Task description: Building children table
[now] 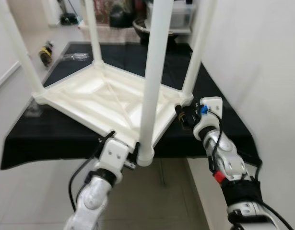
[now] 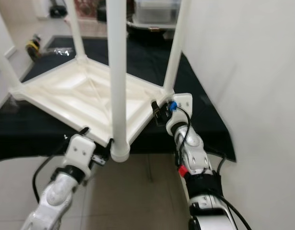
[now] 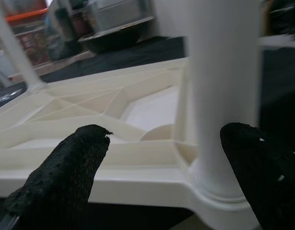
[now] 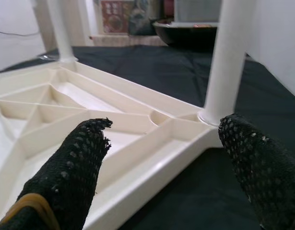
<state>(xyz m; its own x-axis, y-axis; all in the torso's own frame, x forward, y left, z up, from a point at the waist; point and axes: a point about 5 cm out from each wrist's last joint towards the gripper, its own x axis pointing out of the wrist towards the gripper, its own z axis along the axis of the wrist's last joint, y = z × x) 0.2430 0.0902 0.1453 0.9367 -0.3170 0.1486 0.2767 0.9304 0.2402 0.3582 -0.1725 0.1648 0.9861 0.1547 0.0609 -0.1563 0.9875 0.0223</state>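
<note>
Closest to me, the left gripper (image 1: 133,155) sits at the near corner of the children table (image 1: 104,98), its jaws spread with both black fingers beside the near leg (image 1: 150,81). I see the table is cream-white plastic and lies upside down on a black cloth (image 1: 51,134), with its ribbed underside facing up and four round legs standing upright at the corners. This near corner hangs a little over the cloth's edge. On my right, the right gripper (image 1: 180,114) is at the right corner, also with jaws spread, beside the right leg (image 4: 229,57).
</note>
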